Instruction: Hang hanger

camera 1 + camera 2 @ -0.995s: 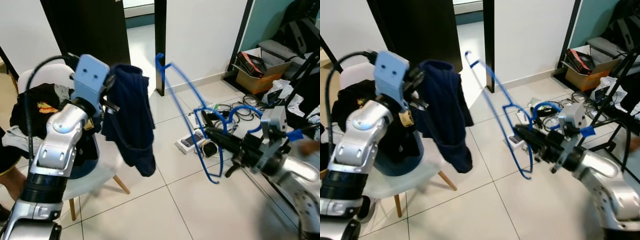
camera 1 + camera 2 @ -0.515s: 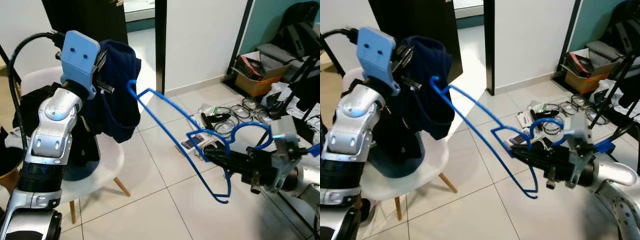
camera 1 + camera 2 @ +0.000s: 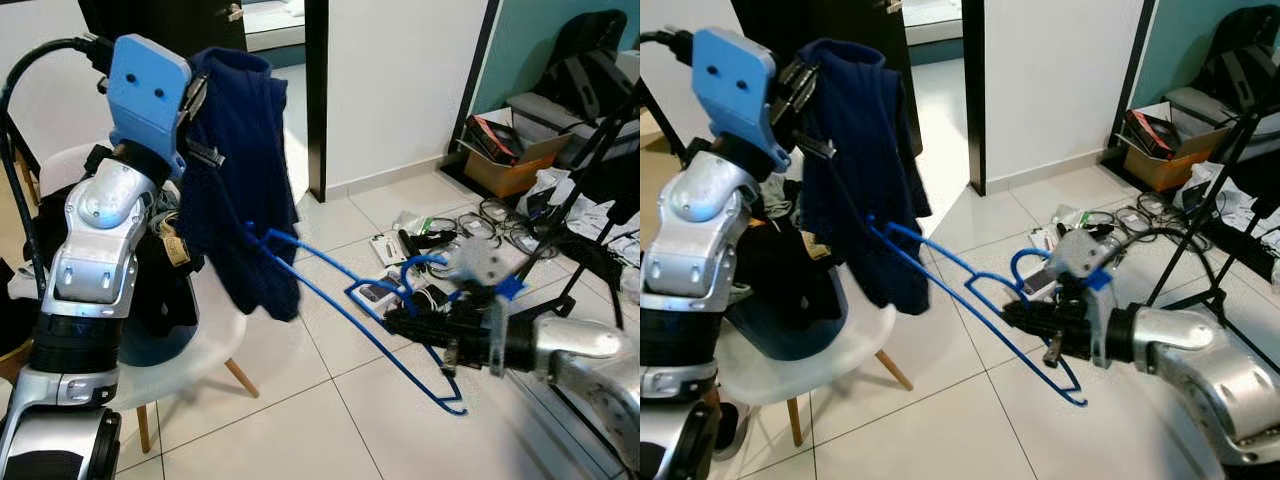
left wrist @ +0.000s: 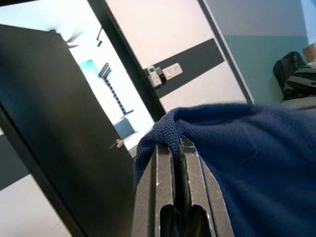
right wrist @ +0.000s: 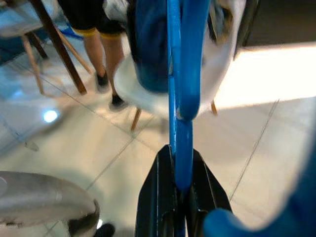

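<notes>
A navy garment (image 3: pixel 245 170) hangs from my left gripper (image 3: pixel 198 88), which is raised at the upper left and shut on the cloth's top edge (image 4: pixel 173 133). A thin blue hanger (image 3: pixel 345 318) lies nearly level, well above the floor tiles. My right gripper (image 3: pixel 397 321) is shut on the hanger (image 5: pixel 180 98) near its hook, at the centre right. The hanger's far end reaches the lower part of the hanging garment, above the chair. Whether the tip is inside the cloth I cannot tell.
A white chair (image 3: pixel 215 350) piled with dark clothes (image 3: pixel 160 290) stands under the garment. Cables and gadgets (image 3: pixel 450 235) litter the floor to the right, with a cardboard box (image 3: pixel 510 155) and a black stand (image 3: pixel 585 190). A person's legs (image 5: pixel 98 44) stand beside the chair.
The right gripper has swung the hanger down and leftward, so its far end now meets the garment lower down. The left gripper has lifted the garment a little higher.
</notes>
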Controlling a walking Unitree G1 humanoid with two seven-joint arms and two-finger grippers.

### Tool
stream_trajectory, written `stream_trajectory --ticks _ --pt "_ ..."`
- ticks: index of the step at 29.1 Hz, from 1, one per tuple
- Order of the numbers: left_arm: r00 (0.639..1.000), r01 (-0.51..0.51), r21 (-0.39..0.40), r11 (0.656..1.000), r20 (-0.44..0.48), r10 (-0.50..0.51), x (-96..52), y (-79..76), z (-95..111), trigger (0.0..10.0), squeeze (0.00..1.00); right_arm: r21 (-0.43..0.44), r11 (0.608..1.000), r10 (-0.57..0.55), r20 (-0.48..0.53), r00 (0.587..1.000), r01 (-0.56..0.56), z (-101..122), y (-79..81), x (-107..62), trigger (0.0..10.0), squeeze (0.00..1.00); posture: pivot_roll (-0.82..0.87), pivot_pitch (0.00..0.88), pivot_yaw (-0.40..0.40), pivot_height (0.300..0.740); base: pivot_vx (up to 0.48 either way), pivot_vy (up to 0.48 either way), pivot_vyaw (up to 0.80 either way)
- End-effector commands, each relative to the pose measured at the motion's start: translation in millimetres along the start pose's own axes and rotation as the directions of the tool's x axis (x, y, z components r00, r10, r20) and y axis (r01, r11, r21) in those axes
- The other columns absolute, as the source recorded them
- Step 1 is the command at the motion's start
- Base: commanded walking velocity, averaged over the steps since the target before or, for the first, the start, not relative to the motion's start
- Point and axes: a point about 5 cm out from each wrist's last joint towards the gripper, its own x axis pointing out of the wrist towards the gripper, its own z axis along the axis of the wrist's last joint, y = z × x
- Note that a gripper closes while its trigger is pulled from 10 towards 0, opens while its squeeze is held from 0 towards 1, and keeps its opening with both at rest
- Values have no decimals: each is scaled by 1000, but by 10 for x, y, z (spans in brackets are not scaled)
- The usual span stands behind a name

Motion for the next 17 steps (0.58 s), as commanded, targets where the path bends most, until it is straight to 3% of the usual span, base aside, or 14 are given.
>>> stream_trajectory --ticks 1,7,9,10,11,12,14,17 --pt "998 -10 -1 1000 63 10 57 21 144 10000 0 18 999 -28 -29 999 28 -3 -7 35 10000 0 -48 0 43 740 0 0 0" --pt "997 4 -19 1000 75 -3 67 -42 176 10000 0 92 991 -98 -15 995 99 38 -75 92 10000 0 -48 0 41 740 0 0 0" --pt "996 39 -31 999 81 -36 55 -157 183 10000 0 210 962 -183 26 983 174 81 -162 182 10000 0 -46 0 39 740 0 0 0" --pt "996 39 -31 999 81 -36 55 -157 183 10000 0 210 962 -183 26 983 174 81 -162 182 10000 0 -46 0 39 740 0 0 0" --pt "994 68 -39 997 82 -65 34 -246 175 10000 0 296 939 -210 78 975 178 131 -188 244 10000 0 -45 0 37 740 0 0 0" --pt "994 68 -39 997 82 -65 34 -246 175 10000 0 296 939 -210 78 975 178 131 -188 244 10000 0 -45 0 37 740 0 0 0" --pt "990 119 -44 992 86 -115 6 -377 159 10000 0 422 900 -197 172 965 108 247 -159 343 10000 0 -44 0 35 740 0 0 0" --pt "989 129 -38 991 80 -126 1 -403 149 10000 0 454 889 -172 208 963 60 296 -121 377 10000 0 -44 0 35 740 0 0 0"
